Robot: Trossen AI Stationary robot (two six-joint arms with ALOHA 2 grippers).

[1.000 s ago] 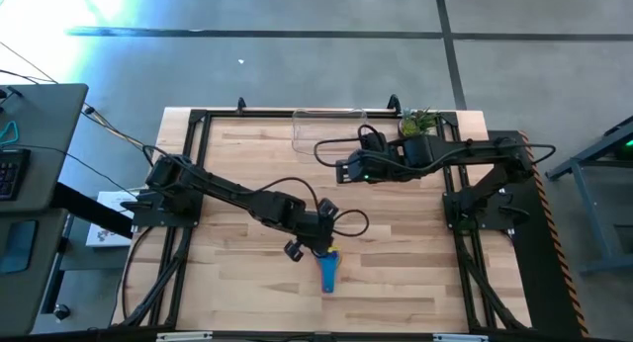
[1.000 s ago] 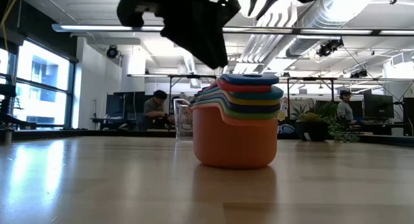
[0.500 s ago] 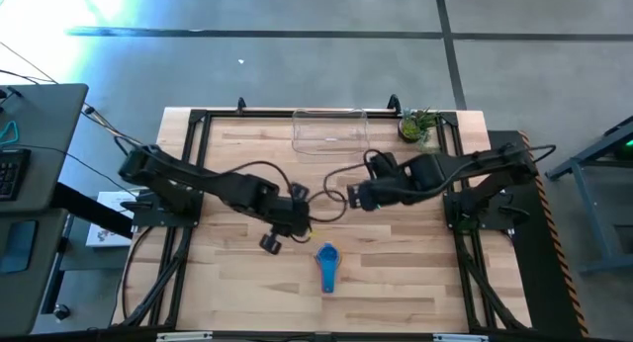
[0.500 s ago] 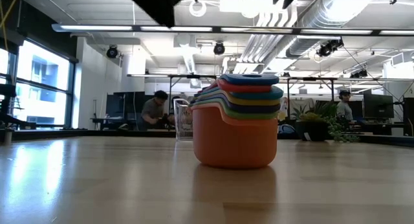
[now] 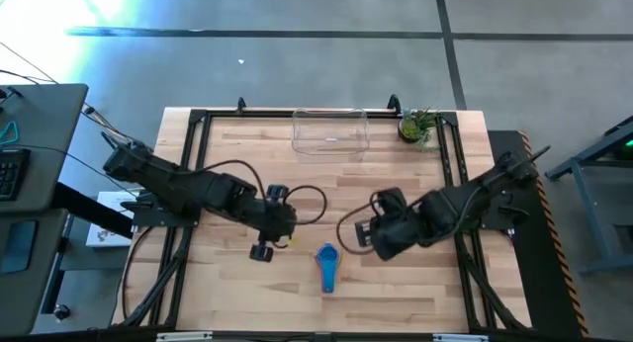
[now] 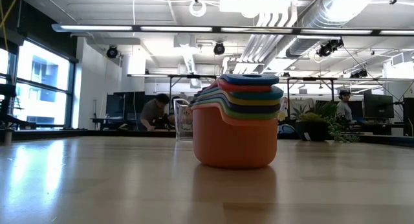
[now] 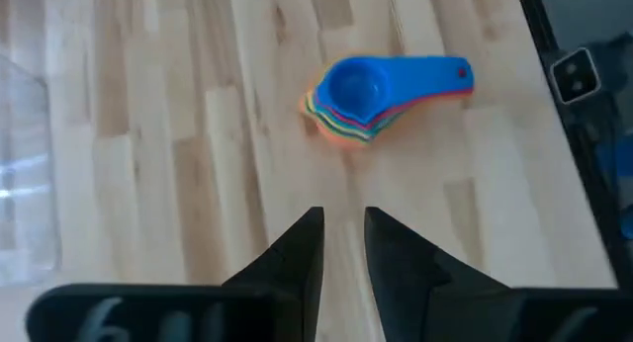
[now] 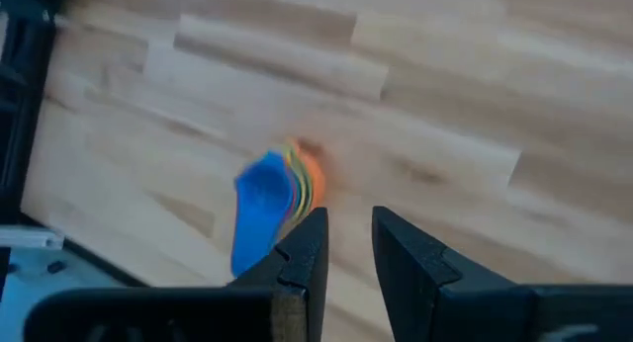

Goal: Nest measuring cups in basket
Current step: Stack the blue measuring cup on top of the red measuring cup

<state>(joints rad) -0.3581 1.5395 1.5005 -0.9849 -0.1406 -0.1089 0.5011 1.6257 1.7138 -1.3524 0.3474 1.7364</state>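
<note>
The measuring cups stand nested in one stack (image 5: 327,263) on the bare wood near the table's front middle. The blue one is on top and the orange one rests on the table (image 6: 242,127). Their handles point toward the near edge. My left gripper (image 5: 285,231) hangs above the table to the stack's left, its fingers (image 7: 343,245) slightly open and empty; the stack (image 7: 366,95) lies ahead of them. My right gripper (image 5: 368,238) hovers to the stack's right, also slightly open (image 8: 349,245) and empty, with the stack (image 8: 272,199) just ahead. The clear basket (image 5: 329,131) stands at the far edge.
A small potted plant (image 5: 418,125) stands at the far right corner, right of the basket. A black frame (image 5: 193,164) runs around the table top. Bare wood lies between the stack and the basket. People sit at desks in the room behind (image 6: 154,111).
My left gripper has risen from just over the stack and drawn back toward the table's left, rolling as it went, and has left the low view's top. My right gripper has swung from beside the basket toward the near edge and the stack. The stack has stayed put.
</note>
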